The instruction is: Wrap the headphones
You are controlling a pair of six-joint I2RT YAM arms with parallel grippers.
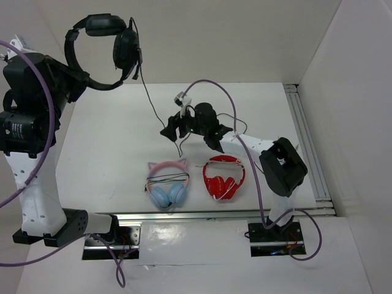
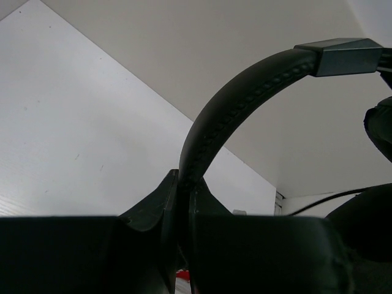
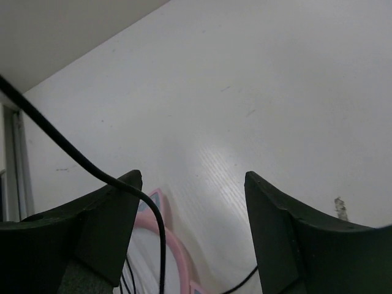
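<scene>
From the overhead camera I see my left arm reared up at the 10 o'clock corner, holding the black headphones (image 1: 107, 52) well above the table (image 1: 110, 153). On the left wrist feed the left gripper (image 2: 184, 187) is clamped tight on the headband (image 2: 245, 86), which arches up and away toward 2 o'clock. Both earcups (image 1: 125, 46) hang in the air at the upper end of the band. The thin black cable (image 1: 150, 101) drops from the earcups toward 5 o'clock, down to the middle of the table, where it passes just beside the right gripper (image 1: 173, 125). On the right wrist feed that gripper's fingers (image 3: 104, 226) are spread wide with nothing pinched between them. The cable crosses in front of the tip of the finger on the left of that feed, and I cannot tell whether it touches it. At 6 o'clock from the right gripper the pink cat-ear headphones (image 1: 166, 184) lie flat on the table. The red headphones (image 1: 223, 179) lie near them at their 3 o'clock, under the right forearm.
</scene>
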